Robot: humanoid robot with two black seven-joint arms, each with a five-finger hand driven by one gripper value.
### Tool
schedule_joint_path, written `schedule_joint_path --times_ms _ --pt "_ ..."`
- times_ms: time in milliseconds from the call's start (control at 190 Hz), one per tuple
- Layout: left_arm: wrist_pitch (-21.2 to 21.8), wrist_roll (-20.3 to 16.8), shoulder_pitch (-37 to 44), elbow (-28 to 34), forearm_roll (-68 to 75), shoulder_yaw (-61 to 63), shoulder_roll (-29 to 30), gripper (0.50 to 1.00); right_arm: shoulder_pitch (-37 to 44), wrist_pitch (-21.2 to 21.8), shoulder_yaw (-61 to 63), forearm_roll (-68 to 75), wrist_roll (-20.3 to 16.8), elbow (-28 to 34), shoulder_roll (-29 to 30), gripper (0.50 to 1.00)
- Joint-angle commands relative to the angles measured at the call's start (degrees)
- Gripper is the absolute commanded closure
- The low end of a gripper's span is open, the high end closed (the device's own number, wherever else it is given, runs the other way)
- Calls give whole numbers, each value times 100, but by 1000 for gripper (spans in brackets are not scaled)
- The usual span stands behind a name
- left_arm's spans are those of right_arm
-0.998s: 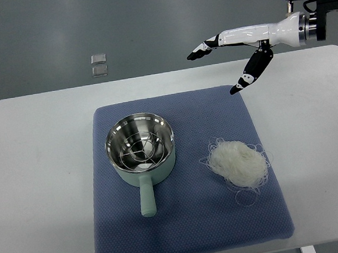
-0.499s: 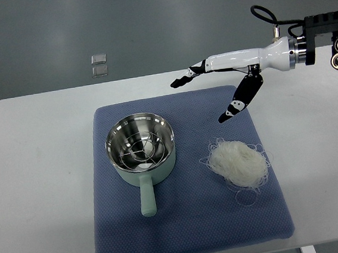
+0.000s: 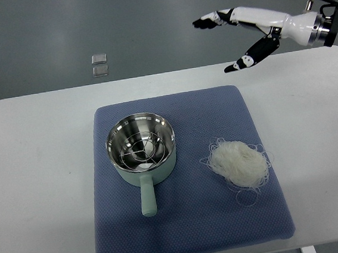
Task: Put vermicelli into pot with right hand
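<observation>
Nothing is picked up yet; the right hand is drawing up and away from the mat, with the whole job of moving the noodles to come.

On the left side of the blue mat (image 3: 185, 232) sits the mint-green pot (image 3: 142, 148), upright, its steel bowl holding only a wire rack, its handle pointing toward the robot's side. To its right on the same mat, near but not touching the pot, lies the vermicelli (image 3: 238, 163), a loose white nest with stray strands curling off its edges. The mat lies on the white tabletop (image 3: 36, 175).

Further right and up, the right hand (image 3: 241, 36) hangs in the air over the far edge of the tabletop, its arm coming in from the right edge. Its fingers (image 3: 208, 21) are spread apart and hold nothing, the thumb angled down toward the mat. The nest lies well apart from them, nearer the robot's side and a little left of the palm.

I judge the next move needs the hand to come down over the nest and close on the bulk of it, since loose strands may trail or slip.
</observation>
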Motion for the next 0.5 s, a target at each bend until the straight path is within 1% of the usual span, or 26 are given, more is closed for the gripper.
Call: schedule_joint_path --times_ms 0,5,11,16,21,26,42,53,58,63,79,121,163,247,299,341,378,389,404,410,415,452,457,462,467,494 --pt "1 0 0 0 0 1 0 500 24 -245 100 1157 -841 -513 16 579" --pt "1 0 0 0 0 1 0 500 24 -245 100 1158 -842 -514 16 579" --pt "1 0 0 0 0 -8 0 500 33 -280 118 1262 -973 -575 16 577" --pt "1 0 0 0 0 -8 0 500 33 -280 118 1263 -974 -576 16 576" --pt "1 0 0 0 0 -8 0 500 41 -315 126 1385 -1105 -654 16 576" --pt "1 0 0 0 0 -8 0 500 42 -315 127 1386 -1106 -655 16 576" --pt "1 0 0 0 0 -8 0 500 77 -394 135 1614 -1342 -795 16 579" --pt "1 0 0 0 0 -8 0 500 77 -394 135 1615 -1343 -795 16 579" --pt "1 0 0 0 0 -8 0 500 94 -429 135 1737 -1465 -865 25 579" --pt "1 0 0 0 0 -8 0 500 94 -430 135 1738 -1466 -866 25 579" --pt "1 0 0 0 0 -8 0 500 147 -482 127 1939 -1685 -997 33 579" --pt "1 0 0 0 0 -8 0 500 235 -544 91 2239 -1993 -1208 68 579" --pt "1 0 0 0 0 -8 0 500 296 -544 65 2379 -2152 -1296 104 579" --pt "1 0 0 0 0 -8 0 500 358 -386 21 2344 -2187 -1288 16 579" --pt "1 0 0 0 0 1 0 500 490 -60 -32 2010 -2099 -1270 -46 579" --pt "1 0 0 0 0 1 0 500 595 282 -32 1606 -1906 -1261 -98 579" --pt "1 0 0 0 0 1 0 500 674 624 -32 1185 -1546 -1261 -98 576" --pt "1 0 0 0 0 1 0 500 674 625 -32 1184 -1545 -1261 -98 576" --pt "1 0 0 0 0 1 0 500 701 774 -14 1009 -1327 -1252 -107 576" --pt "1 0 0 0 0 1 0 500 701 775 -14 1008 -1326 -1252 -107 576" --pt "1 0 0 0 0 1 0 500 709 853 -14 930 -1213 -1252 -116 576" --pt "1 0 0 0 0 1 0 500 736 1038 -14 692 -895 -1226 -133 576" --pt "1 0 0 0 0 1 0 500 753 1090 -14 614 -791 -1209 -133 576" --pt "1 0 0 0 0 1 0 500 753 1091 -14 613 -790 -1208 -133 576" --pt "1 0 0 8 0 -8 0 500 762 1152 -14 543 -685 -1182 -142 576" --pt "1 0 0 0 0 -8 0 500 789 1249 -14 428 -500 -1129 -186 576"
